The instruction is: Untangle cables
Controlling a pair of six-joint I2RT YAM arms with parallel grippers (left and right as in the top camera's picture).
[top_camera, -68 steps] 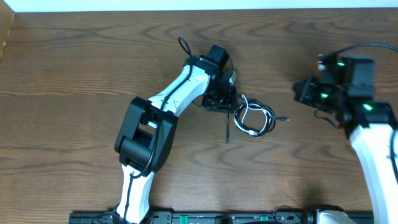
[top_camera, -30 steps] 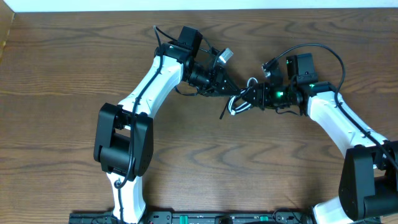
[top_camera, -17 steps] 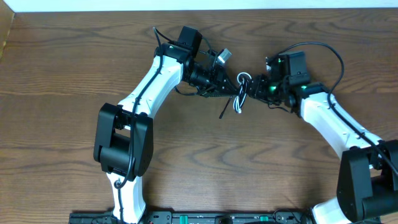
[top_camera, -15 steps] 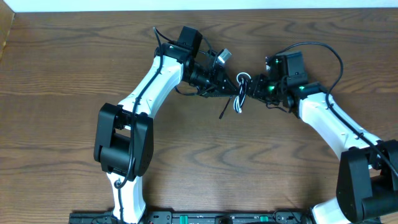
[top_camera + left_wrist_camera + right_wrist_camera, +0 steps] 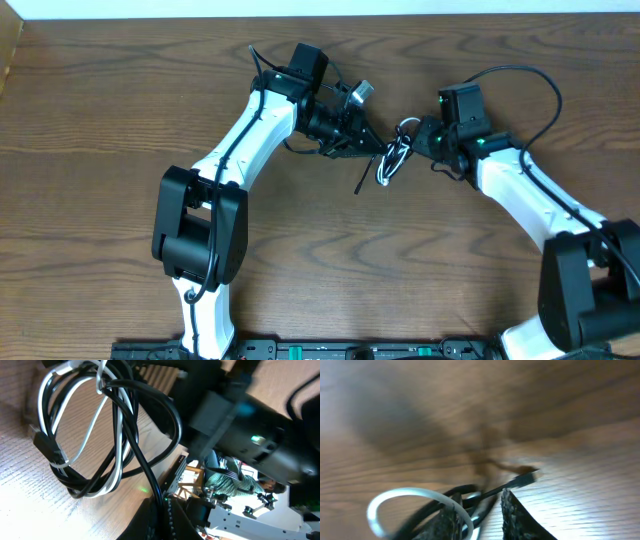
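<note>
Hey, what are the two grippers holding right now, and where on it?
The left gripper pinches the black cable on the straight run leaving the loops. The right gripper straddles the loops, white cable included; its grip cannot be told.

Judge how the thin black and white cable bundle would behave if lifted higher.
The bundle of thin black and white cables looks floppy: its loops curve loosely and a loose black end trails out, so it would probably droop. Being so thin, it is likely light. The black cable loops through the white cable, so pulling may tighten snags.
</note>
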